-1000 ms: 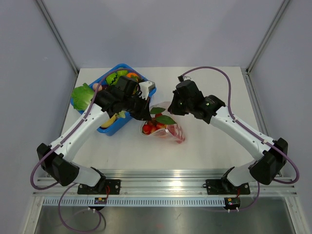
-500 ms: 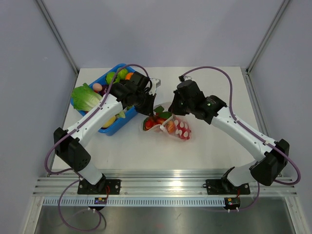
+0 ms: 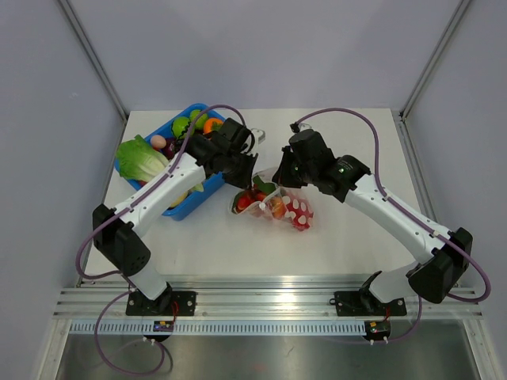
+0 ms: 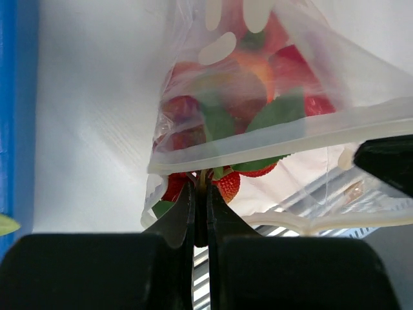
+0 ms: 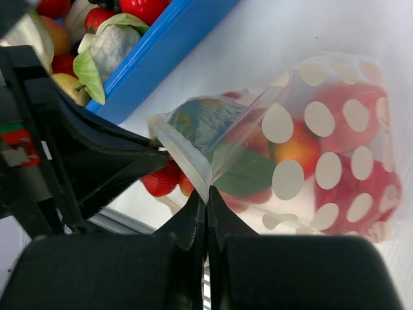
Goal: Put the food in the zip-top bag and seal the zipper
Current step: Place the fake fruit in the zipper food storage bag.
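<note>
The zip-top bag [image 3: 295, 210] is clear with white dots and hangs from my right gripper just above the table. It holds food [image 3: 275, 207]: red strawberries, an orange fruit and green leaves. My left gripper [image 3: 251, 180] is shut on the stem of the strawberries, in the bag's open mouth. My right gripper [image 3: 280, 180] is shut on the zipper [image 5: 187, 165] at its right end [image 5: 207, 195]. In the left wrist view the zipper [image 4: 290, 132] runs as a pale strip across the food [image 4: 242, 84]. The dotted bag [image 5: 322, 142] fills the right of the right wrist view.
A blue bin [image 3: 176, 207] at the back left holds more toy food, with a lettuce [image 3: 141, 158] at its left rim. The bin's edge [image 5: 169, 48] lies close behind the bag. White table [image 3: 356, 142] lies to the right.
My left gripper has moved down at the bag's mouth and is shut on the stem of the strawberries. The bag has spread out towards the right. The right gripper has barely moved.
</note>
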Robot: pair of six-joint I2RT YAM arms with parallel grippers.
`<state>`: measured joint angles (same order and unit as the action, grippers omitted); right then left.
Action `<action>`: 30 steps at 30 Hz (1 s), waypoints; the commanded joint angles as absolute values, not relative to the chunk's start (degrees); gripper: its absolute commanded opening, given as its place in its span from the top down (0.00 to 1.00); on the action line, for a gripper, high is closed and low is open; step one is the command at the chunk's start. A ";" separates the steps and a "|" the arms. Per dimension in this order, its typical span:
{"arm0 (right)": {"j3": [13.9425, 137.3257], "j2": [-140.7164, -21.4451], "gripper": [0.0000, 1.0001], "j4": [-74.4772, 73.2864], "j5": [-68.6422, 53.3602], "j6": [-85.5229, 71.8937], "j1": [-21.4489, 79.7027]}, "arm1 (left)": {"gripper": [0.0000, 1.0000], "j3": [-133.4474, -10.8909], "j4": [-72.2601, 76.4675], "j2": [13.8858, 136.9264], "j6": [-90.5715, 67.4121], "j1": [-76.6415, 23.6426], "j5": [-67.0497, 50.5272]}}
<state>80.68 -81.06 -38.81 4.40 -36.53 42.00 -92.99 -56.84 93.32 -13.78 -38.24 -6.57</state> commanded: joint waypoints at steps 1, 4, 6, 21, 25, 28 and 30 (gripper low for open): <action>83.41 -79.71 1.00 -35.42 1.41 -37.27 42.01 | 1.00 -95.54 -53.01 94.65 -14.94 -39.90 -12.38; 83.41 -79.89 1.00 -35.07 0.88 -37.35 42.01 | 1.00 -95.80 -51.24 95.44 -15.38 -40.52 -16.69; 83.23 -79.80 1.00 -34.89 0.53 -37.44 42.01 | 1.00 -95.45 -49.49 95.62 -15.82 -40.52 -19.85; 80.25 -77.70 1.00 -32.26 -2.45 -39.54 41.92 | 1.00 -89.93 -36.40 87.72 -23.20 -39.99 -10.55; 78.75 -76.99 1.00 -28.31 -5.09 -41.66 42.01 | 1.00 -87.02 -32.96 86.23 -24.70 -39.99 -10.55; 78.31 -76.55 1.00 -27.33 -6.06 -42.45 42.01 | 1.00 -85.79 -31.82 86.22 -25.13 -39.99 -12.56; 78.14 -76.38 1.00 -27.42 -5.72 -42.54 42.01 | 1.00 -84.38 -29.80 86.22 -25.93 -40.08 -14.31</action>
